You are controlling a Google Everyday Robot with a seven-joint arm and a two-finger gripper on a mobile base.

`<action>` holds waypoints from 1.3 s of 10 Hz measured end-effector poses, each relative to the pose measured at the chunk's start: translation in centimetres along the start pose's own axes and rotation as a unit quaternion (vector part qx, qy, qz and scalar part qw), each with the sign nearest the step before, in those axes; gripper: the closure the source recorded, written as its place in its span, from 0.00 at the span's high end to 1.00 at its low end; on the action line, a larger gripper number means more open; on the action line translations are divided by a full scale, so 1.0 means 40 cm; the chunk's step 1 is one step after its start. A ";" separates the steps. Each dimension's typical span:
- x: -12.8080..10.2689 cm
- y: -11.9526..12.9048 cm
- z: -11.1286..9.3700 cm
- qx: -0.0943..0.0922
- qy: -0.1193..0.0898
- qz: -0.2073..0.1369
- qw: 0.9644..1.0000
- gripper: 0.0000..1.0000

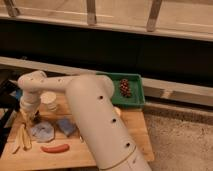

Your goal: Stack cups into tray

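A white tapered cup (48, 100) stands upright on the left part of the wooden table (100, 150). The green tray (136, 102) sits at the table's back right, holding a dark red bunch of grapes (124, 87). My white arm reaches from the bottom centre over to the left. Its gripper (28, 118) points down at the table just left of and in front of the white cup, and it is shut. The arm's wrist hides whatever lies under it, so I cannot tell whether it holds anything.
In front of the gripper lie a yellow banana (22, 138), a grey-blue lump (42, 131), a blue sponge (65, 125) and a red sausage-shaped thing (55, 148). A dark wall with railings runs behind the table. Speckled floor lies to the right.
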 end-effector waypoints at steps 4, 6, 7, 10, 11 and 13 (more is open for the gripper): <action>-0.011 0.028 -0.060 -0.015 0.008 -0.016 1.000 0.00; -0.028 0.063 -0.125 -0.013 0.004 -0.034 0.999 0.00; -0.036 0.077 -0.158 -0.012 -0.001 -0.043 0.999 0.00; -0.060 0.114 -0.248 -0.003 -0.023 -0.072 0.997 0.00; -0.066 0.116 -0.276 0.003 -0.028 -0.077 0.997 0.00; -0.081 0.100 -0.336 0.028 -0.033 -0.083 0.996 0.00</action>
